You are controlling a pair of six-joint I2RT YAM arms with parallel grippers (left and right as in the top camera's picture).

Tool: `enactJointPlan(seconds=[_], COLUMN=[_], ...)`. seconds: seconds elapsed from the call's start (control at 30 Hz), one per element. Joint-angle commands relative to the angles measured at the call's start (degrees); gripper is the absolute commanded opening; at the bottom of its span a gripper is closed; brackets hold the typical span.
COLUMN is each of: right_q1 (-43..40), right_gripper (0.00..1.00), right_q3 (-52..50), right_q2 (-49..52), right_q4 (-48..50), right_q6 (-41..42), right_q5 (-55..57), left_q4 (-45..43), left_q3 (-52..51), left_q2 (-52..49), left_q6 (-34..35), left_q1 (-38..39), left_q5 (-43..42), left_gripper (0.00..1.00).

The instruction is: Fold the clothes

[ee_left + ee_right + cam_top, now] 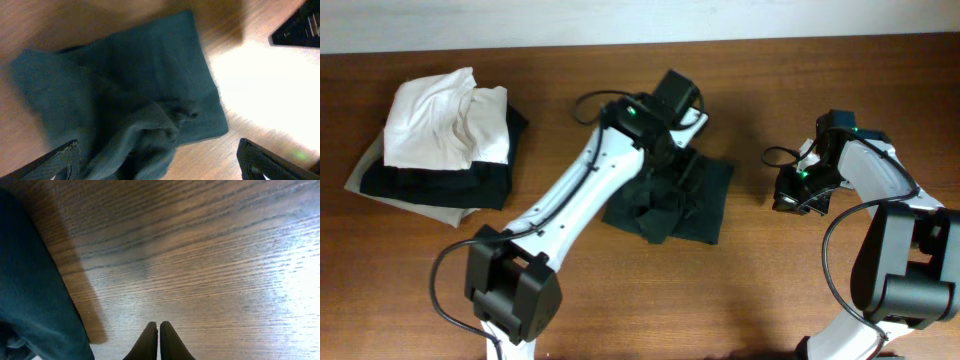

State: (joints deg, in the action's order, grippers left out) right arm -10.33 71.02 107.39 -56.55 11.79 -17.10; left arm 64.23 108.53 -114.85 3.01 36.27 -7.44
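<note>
The dark teal T-shirt [670, 200] lies folded into a small bundle at the table's middle, with a loose crumpled flap on its front side. No lettering shows. In the left wrist view the shirt [135, 95] fills most of the frame. My left gripper [160, 167] is open and hovers well above the shirt's crumpled flap, fingers wide apart; in the overhead view it [672, 160] sits over the shirt's far edge. My right gripper [159, 330] is shut and empty over bare wood, right of the shirt's edge [30, 290]; overhead it [798, 192] is apart from the shirt.
A stack of folded clothes stands at the back left: a white garment [440, 120] on a black one [440, 182], over a beige cloth [370, 165]. The wooden table [770, 280] reaches the wall at the back.
</note>
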Motion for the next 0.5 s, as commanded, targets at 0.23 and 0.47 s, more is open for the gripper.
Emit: enactJointPlan(seconds=[0.23, 0.47], right_q1=[-0.2, -0.2], right_gripper=[0.09, 0.09], right_q3=[0.46, 0.46], right_q2=[-1.73, -1.73], right_q4=[0.85, 0.87], right_q6=[-1.03, -1.01], right_q5=[-0.72, -0.72], left_q4=[-3.65, -9.79], left_q3=[-12.59, -7.96], left_q2=[-2.25, -2.78], left_q6=[-1.2, -1.29], left_q1=[-9.29, -9.29], left_q5=[-12.92, -26.88], left_gripper=[0.39, 0.01])
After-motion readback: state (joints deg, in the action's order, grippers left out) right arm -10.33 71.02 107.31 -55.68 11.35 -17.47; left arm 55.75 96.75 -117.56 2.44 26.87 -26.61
